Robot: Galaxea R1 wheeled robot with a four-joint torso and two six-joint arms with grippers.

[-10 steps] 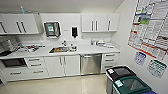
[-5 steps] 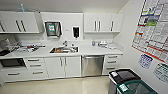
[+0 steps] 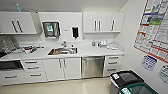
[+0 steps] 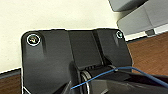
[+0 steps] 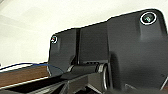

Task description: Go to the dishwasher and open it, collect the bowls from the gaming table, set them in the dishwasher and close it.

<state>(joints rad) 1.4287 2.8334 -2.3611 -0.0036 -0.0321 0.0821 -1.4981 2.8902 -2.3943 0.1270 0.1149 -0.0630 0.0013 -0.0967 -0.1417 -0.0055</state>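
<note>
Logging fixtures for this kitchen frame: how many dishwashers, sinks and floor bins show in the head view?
Dishwasher: 1
Sink: 1
Bins: 2 (black-lidded bin, green-lidded bin)
Total: 4

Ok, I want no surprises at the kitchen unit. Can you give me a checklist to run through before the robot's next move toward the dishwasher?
1. Dishwasher in the head view, between white cabinet doors and drawers: ok.
2. Dishwasher door shut, so opening is not yet done: ok.
3. Bar handle at its top edge showing: ok.
4. Floor in front of it free: ok.
5. Bins at the right, close to the path: not ok.
6. Fingers open: cannot tell.
</note>
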